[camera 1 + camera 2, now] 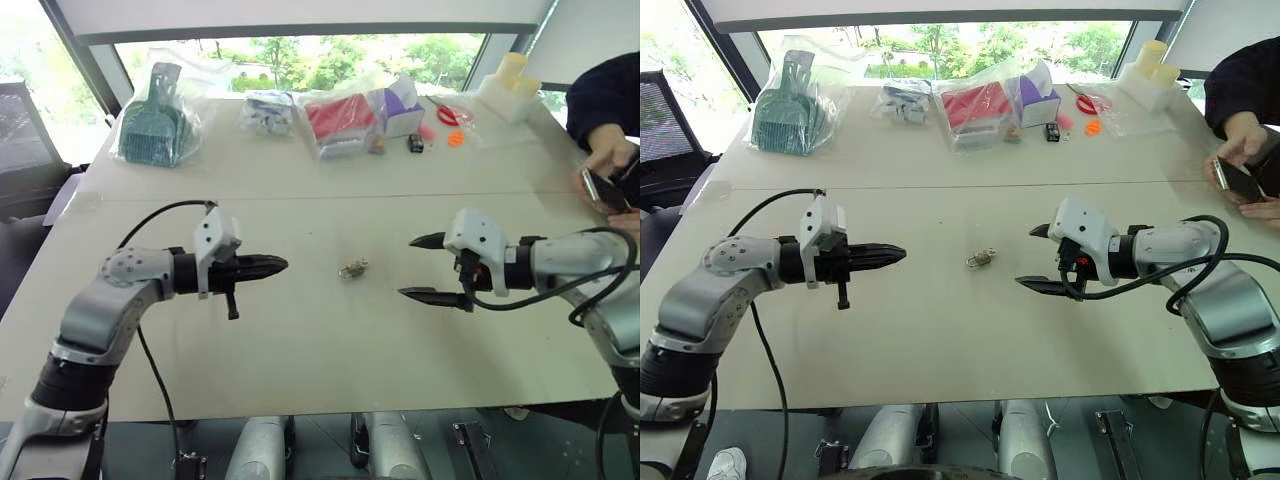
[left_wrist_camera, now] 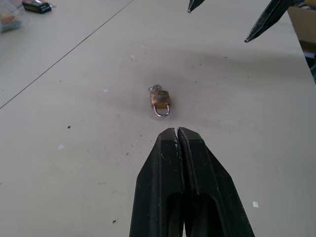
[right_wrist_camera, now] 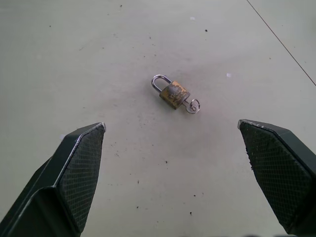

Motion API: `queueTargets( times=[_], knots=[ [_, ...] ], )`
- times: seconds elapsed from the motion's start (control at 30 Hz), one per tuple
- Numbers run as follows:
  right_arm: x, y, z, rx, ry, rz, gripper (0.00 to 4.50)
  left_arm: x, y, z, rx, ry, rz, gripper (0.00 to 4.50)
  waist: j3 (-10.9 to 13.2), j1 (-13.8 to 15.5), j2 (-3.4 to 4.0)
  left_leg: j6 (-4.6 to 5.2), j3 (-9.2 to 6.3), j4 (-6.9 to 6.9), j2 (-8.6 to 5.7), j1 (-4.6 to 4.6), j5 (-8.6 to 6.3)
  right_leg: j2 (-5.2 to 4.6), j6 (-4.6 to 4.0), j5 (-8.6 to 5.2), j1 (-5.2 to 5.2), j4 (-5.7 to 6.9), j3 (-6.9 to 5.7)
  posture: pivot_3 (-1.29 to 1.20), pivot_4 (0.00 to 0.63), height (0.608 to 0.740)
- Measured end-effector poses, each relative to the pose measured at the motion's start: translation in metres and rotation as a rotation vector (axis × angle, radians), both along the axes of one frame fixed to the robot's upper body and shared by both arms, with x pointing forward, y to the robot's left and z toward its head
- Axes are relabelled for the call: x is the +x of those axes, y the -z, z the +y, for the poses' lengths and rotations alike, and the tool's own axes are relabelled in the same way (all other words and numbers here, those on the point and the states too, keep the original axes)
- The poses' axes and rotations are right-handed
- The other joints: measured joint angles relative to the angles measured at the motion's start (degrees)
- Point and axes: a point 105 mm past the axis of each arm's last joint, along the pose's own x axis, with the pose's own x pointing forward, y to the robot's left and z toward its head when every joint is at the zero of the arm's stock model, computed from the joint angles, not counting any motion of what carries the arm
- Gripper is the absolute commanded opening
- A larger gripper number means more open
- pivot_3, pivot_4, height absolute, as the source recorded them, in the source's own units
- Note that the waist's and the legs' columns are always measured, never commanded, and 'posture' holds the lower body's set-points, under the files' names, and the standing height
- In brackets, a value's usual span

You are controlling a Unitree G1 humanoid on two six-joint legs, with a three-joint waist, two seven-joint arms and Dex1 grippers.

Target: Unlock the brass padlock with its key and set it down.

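The brass padlock (image 3: 172,93) lies flat on the pale tabletop (image 1: 300,340), between the two pincers and touching neither. Its silvery shackle looks seated in the body, and a small key (image 3: 192,105) with a ring sticks out of the body's opposite end. In the left wrist view the shackle end faces the left pincer, the key end faces away from it.

The left pincer (image 1: 282,264) hangs above the tabletop just short of the padlock, its black fingers (image 2: 197,163) pressed together into one point aimed at the lock. It holds nothing.

The right pincer (image 1: 422,267) hangs on the padlock's other side, a little farther off, its two fingers (image 3: 79,168) spread wide and empty. The lock sits ahead of the gap between them.

Well beyond both pincers, along the tabletop's far edge, lie a green dustpan set in a clear bag (image 1: 152,128), a bag of small white parts (image 1: 268,110), a red item in plastic (image 1: 338,120), a purple box (image 1: 402,108), a small black item (image 1: 415,143) and orange bits (image 1: 455,138).

Past the right pincer, at the tabletop's edge, a person's hands (image 1: 608,160) hold a phone (image 1: 596,188).
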Motion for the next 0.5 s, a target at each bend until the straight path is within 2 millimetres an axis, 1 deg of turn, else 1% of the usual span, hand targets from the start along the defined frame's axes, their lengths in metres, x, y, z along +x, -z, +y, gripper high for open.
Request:
queueTargets(
  times=[0.27,0.5],
  knots=[
    [0.0014,-0.0036,0.0013,-0.009,-0.010,-0.024,4.47,0.0026,-0.0038,-0.0013,0.002,-0.007,-0.014,0.00,0.00,0.00,0.00,0.00,0.00,0.00,0.00,0.00,0.00,0.00,0.01,0.01,0.00,0.01,0.00,0.00,0.150,0.740],
    [0.0017,-0.0020,0.0032,-0.004,-0.012,-0.027,4.47,0.0048,-0.0056,-0.0018,0.000,-0.020,-0.014,0.00,0.00,-0.02,0.00,0.00,0.01,0.00,0.00,0.00,0.00,0.00,0.05,0.03,0.00,0.01,0.00,0.00,0.150,0.740]
  ],
)
